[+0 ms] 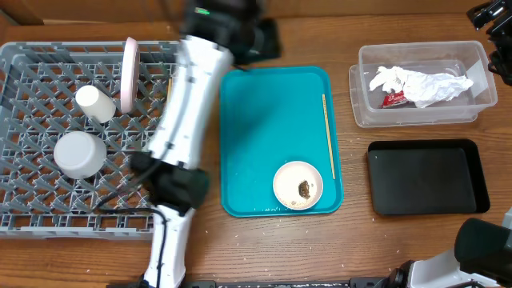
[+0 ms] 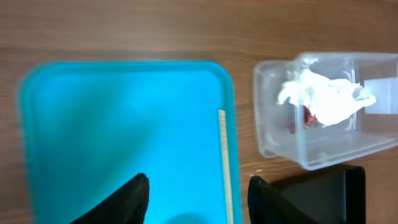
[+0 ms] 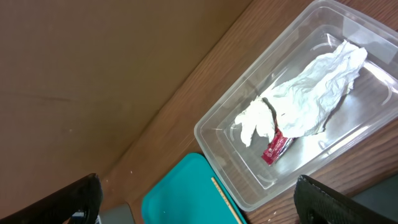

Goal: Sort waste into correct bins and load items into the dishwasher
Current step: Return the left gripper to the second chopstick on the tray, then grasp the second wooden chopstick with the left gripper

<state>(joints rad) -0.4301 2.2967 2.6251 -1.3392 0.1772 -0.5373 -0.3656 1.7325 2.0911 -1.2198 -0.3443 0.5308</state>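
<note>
White arm link, black joints, black tool fingers.

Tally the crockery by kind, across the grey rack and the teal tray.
Bowls: 2
Cups: 1
Plates: 1
Total: 4

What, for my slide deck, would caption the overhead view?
Cup, bowl and plate racked; paper and wrapper binned; a chopstick and a food-soiled dish on the teal tray.
</note>
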